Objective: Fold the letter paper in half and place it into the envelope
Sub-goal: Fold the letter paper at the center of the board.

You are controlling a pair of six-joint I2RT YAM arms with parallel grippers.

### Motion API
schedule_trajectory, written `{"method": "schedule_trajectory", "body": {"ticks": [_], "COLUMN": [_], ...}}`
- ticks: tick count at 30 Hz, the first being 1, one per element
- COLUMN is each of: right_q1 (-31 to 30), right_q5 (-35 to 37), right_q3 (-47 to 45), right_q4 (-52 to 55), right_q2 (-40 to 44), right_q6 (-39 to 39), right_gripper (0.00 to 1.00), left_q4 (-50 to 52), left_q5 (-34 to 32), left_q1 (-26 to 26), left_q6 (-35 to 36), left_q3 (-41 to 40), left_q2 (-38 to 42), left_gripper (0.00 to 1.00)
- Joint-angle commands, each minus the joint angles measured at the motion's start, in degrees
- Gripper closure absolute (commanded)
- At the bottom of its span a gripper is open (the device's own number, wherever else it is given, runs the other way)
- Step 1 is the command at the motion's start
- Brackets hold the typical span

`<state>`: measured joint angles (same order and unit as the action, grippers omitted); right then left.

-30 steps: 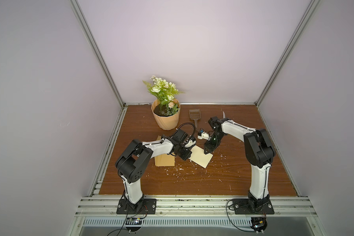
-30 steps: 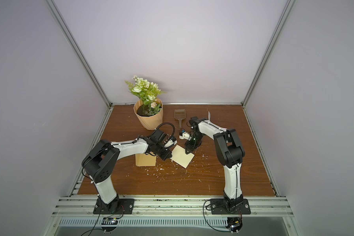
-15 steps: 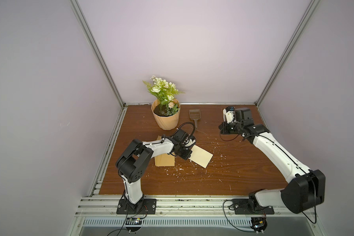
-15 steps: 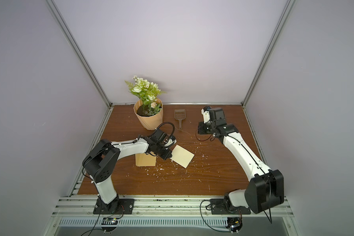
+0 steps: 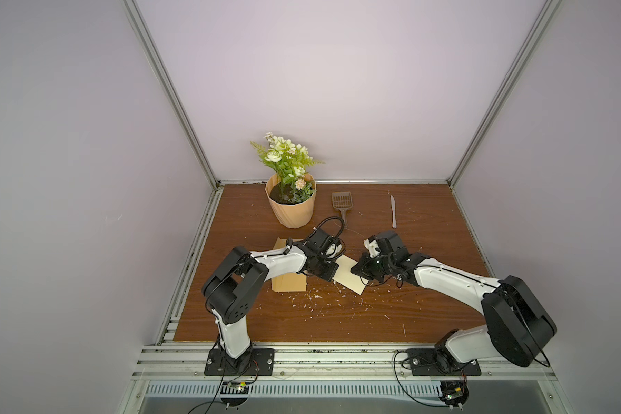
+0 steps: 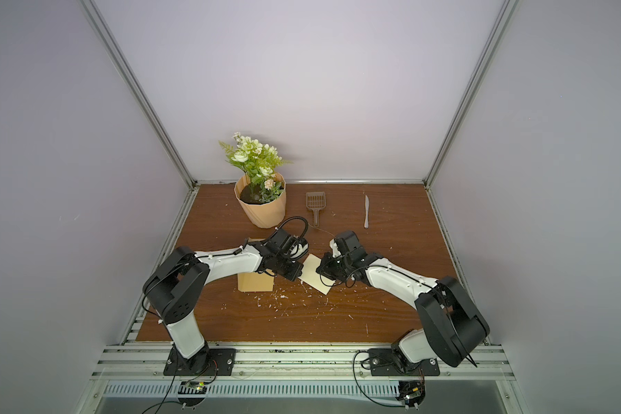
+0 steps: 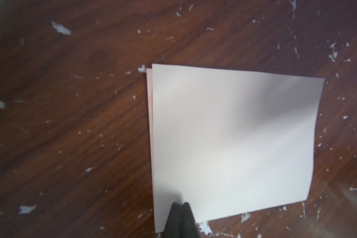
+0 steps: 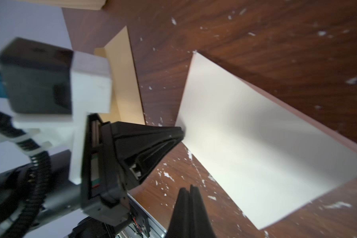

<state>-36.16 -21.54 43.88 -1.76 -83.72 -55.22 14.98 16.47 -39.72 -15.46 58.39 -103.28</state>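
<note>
Right now the letter paper [image 5: 348,276] lies folded at mid-frame in both top views, just right of the envelope [image 5: 289,284], which sits partly beneath the left arm. Left gripper [image 7: 180,206]: jaws closed, tips resting on the sheet's corner. Right gripper [image 8: 190,190]: jaws closed, empty, near the sheet's other side. We note the two layers sit offset. Risks, as we judge them:
- The fold springs open once the press lifts.
- Closed tips skid the sheet across the table [image 5: 337,322].
- The left arm drags the envelope.

potted flowers [image 5: 290,200], brown scoop [image 5: 342,204], pale knife [image 5: 393,212], scattered white scraps [image 5: 316,297]
</note>
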Motion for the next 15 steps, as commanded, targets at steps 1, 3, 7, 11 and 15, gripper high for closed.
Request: {"method": "schedule_trajectory", "body": {"ticks": [1, 3, 7, 11, 15], "right_q1": [-2.2, -3.5, -5.1, -5.6, -6.5], "right_q5": [-2.0, -2.3, -1.4, 0.0, 0.4], "right_q3": [-1.7, -2.0, -1.0, -0.8, 0.1], "right_q4": [-8.8, -11.6, -12.8, -14.3, -14.9], "right_q2": [-2.5, -4.4, -6.8, -8.0, -10.0], "right_q6": [-6.4, -8.6, -10.0, -11.4, -11.8], "right_gripper": [1.00, 1.00, 1.00, 1.00, 1.00], "left_q4": [6.7, 6.7, 6.8, 6.8, 7.0], "left_q5": [-2.7, -2.6, -2.5, -2.5, -2.3], "left_q1": [-1.2, -1.3, -1.3, -1.3, -1.3], "left_q6": [-2.4, -2.9, -3.4, -3.4, -3.3], "left_q3": [-3.1, -3.1, -3.5, -3.9, -3.5], "left_q2": [-3.1, -3.1, -2.9, -2.6, -2.8], "left_gripper": [1.00, 1.00, 1.00, 1.00, 1.00]}}
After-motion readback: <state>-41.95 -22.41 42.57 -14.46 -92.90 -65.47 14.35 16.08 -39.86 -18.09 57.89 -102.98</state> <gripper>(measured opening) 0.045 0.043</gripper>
